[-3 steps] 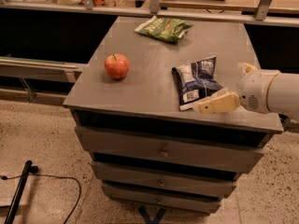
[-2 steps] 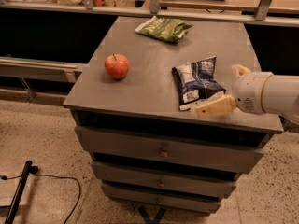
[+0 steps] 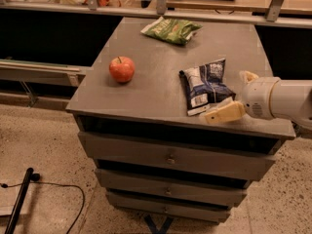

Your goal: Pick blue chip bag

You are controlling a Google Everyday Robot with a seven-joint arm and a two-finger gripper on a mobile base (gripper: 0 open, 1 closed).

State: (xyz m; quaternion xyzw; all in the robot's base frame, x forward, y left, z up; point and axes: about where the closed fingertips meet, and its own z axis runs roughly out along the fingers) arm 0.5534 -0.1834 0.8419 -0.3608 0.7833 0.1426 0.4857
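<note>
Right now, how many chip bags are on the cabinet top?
2: blue chip bag front right, by the gripper at the right edge; green chip bag at the back.

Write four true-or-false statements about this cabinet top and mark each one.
1. The apple sits left of the blue chip bag. True.
2. The gripper holds the green chip bag. False: it is open at the blue chip bag's right edge, and the green chip bag lies at the back.
3. The blue chip bag lies on the cabinet top. True.
4. The apple touches the green chip bag. False: they lie well apart.
</note>
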